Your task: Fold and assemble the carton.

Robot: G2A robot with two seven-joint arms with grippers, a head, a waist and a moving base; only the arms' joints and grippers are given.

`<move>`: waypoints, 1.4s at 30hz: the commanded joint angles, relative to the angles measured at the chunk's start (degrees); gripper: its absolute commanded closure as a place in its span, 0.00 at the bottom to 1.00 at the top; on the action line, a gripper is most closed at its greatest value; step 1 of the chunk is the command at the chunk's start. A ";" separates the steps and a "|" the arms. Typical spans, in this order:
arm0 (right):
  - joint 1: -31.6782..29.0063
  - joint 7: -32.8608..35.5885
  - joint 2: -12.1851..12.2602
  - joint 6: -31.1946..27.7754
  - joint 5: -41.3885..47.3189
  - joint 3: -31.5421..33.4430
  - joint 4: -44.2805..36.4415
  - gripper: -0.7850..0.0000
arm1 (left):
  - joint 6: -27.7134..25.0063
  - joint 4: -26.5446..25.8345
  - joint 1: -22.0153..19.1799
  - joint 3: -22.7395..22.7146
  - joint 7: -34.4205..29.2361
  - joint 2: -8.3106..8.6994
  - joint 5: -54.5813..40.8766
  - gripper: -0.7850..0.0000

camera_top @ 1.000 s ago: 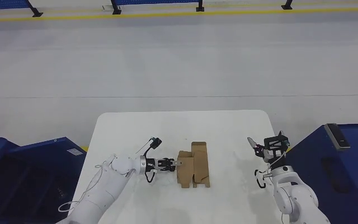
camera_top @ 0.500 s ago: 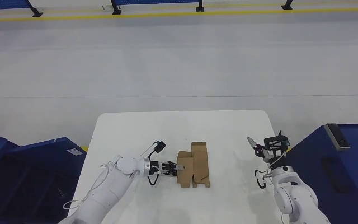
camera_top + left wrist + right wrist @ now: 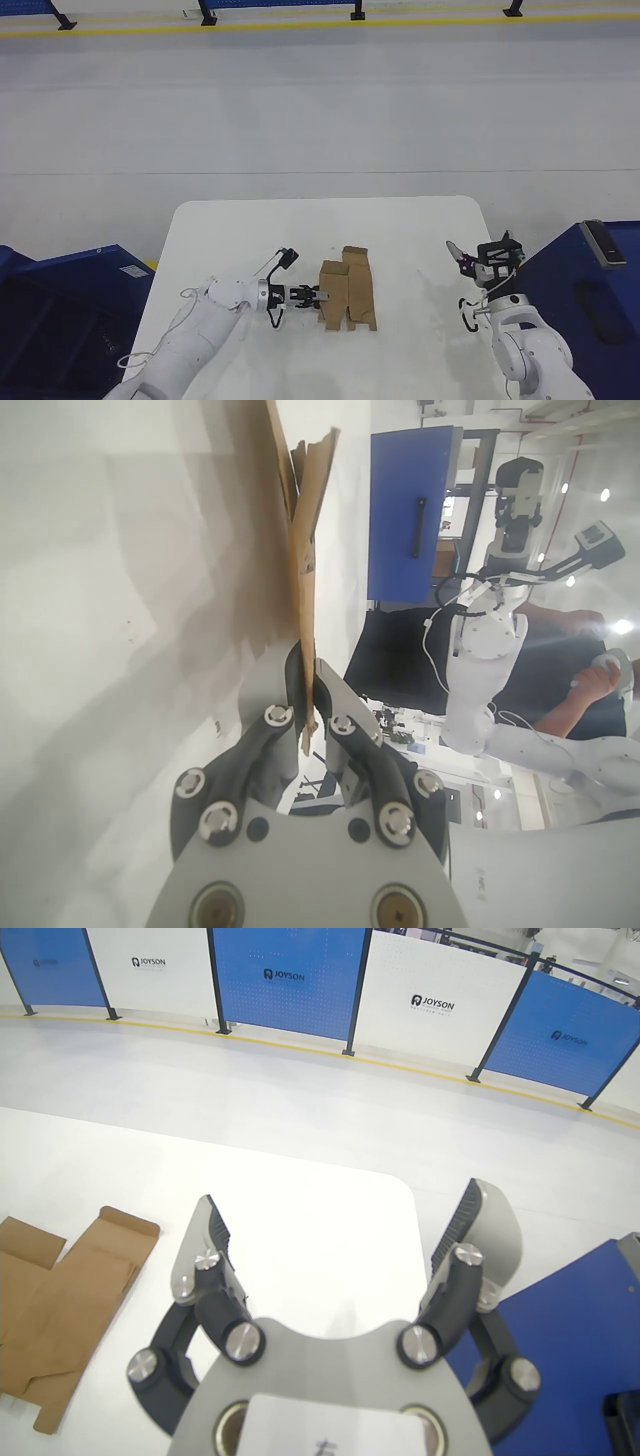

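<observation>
Left claw (image 3: 306,672) clamped on edge of flat brown cardboard carton (image 3: 348,292); right claw (image 3: 340,1193) spread wide over white counter (image 3: 230,240).

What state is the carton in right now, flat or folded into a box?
Flat, not yet assembled. The carton lies collapsed on the table, flaps spread out, with the left gripper shut on its edge.

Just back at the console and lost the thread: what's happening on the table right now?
The left gripper is shut on one edge of the flat brown carton, which lies unfolded on the white table. The right gripper is open, held near the table's opposite edge, apart from the carton. No fold is made yet.
</observation>
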 commanded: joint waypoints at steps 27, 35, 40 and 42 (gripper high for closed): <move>24.62 76.56 5.15 -23.38 75.64 -4.55 23.36 0.00 | -0.96 -39.32 22.45 -15.31 -4.97 9.20 0.55 1.00; 24.04 79.32 4.79 -20.62 88.07 -7.11 23.56 0.00 | 1.67 -39.82 22.63 -15.05 -1.43 9.05 -4.36 1.00; 24.15 80.86 4.50 -19.08 98.02 -11.23 23.49 0.00 | 0.96 -39.80 22.18 -13.68 1.50 8.82 -2.72 1.00; 24.59 79.80 4.51 -20.14 97.72 -12.33 23.56 0.00 | 1.15 -39.96 22.21 -12.65 1.97 8.68 -2.41 1.00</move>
